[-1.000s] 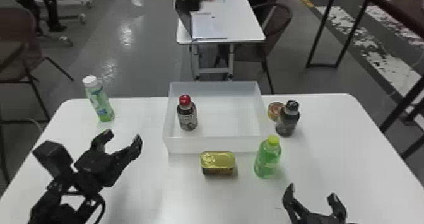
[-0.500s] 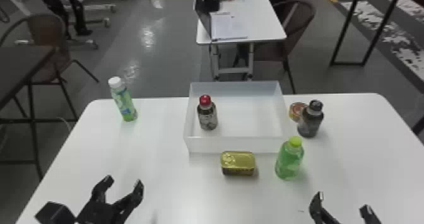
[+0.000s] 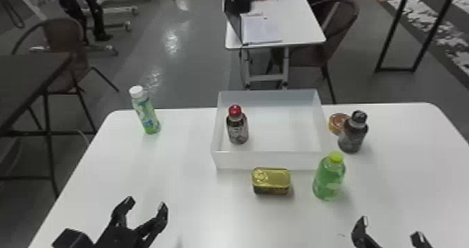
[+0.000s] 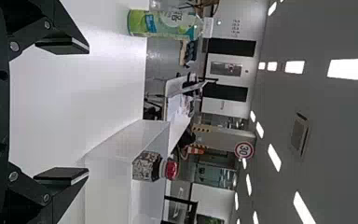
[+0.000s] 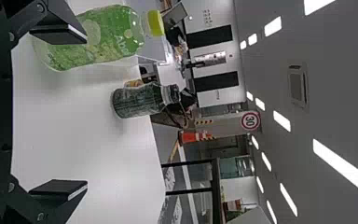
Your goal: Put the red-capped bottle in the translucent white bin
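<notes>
Upright inside the translucent white bin [image 3: 268, 160], at its left side, stands the red-capped bottle [image 3: 238, 125]. My left gripper [image 3: 146, 202] is at the near left of the table, open, with nothing between its fingers. The near right holds my right gripper [image 3: 391, 226], also open and empty. In the left wrist view my left gripper [image 4: 86, 109] has its fingers wide apart, with the bin [image 4: 116, 144] and the red-capped bottle [image 4: 151, 167] beyond them. The right wrist view has my right gripper [image 5: 85, 114] spread over bare table.
A gold tin [image 3: 271, 181] sits just in front of the bin, with a green bottle [image 3: 329, 176] to its right. Right of the bin are a dark bottle [image 3: 353, 132] and a small round jar [image 3: 337, 123]. A white-capped bottle [image 3: 145, 110] stands at the far left.
The head view has shifted, so the table's objects appear farther right. My left gripper has drawn back toward the near edge, away from the bin. The red-capped bottle stays in the bin.
</notes>
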Controlling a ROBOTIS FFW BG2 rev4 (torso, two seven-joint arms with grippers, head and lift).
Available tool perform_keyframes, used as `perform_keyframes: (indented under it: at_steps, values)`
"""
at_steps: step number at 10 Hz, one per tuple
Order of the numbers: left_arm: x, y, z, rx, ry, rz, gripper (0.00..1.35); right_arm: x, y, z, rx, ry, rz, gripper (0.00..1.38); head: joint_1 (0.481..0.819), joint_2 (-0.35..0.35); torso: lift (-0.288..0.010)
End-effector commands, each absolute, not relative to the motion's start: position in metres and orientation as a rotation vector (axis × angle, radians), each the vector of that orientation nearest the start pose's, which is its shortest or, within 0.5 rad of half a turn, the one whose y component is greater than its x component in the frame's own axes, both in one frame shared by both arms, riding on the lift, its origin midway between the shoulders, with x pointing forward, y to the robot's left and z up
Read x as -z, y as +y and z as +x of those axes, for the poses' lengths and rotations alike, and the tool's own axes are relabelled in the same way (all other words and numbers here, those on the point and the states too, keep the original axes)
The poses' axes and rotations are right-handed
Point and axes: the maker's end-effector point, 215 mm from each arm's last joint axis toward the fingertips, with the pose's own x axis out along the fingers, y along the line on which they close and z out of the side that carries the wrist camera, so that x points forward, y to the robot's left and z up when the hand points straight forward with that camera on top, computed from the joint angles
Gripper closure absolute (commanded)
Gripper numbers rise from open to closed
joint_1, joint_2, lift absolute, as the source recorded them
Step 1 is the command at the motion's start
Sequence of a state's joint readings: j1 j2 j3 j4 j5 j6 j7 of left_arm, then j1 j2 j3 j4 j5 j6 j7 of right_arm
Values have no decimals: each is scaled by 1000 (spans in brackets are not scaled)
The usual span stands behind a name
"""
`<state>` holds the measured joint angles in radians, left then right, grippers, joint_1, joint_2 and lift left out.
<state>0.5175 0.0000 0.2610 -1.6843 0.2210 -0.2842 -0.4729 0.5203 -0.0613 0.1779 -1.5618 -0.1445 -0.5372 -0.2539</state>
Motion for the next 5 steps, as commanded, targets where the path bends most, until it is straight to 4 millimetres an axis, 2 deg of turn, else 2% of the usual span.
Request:
perform_keyframes:
  at_steps: [1, 5]
  values:
    - [435, 292, 392, 167, 67, -115, 348, 454, -215, 379, 139, 37, 151, 190, 695, 116, -74]
    - [437, 287, 394, 174, 75, -124, 349, 454, -215, 380, 141, 43, 146, 196, 695, 111, -74]
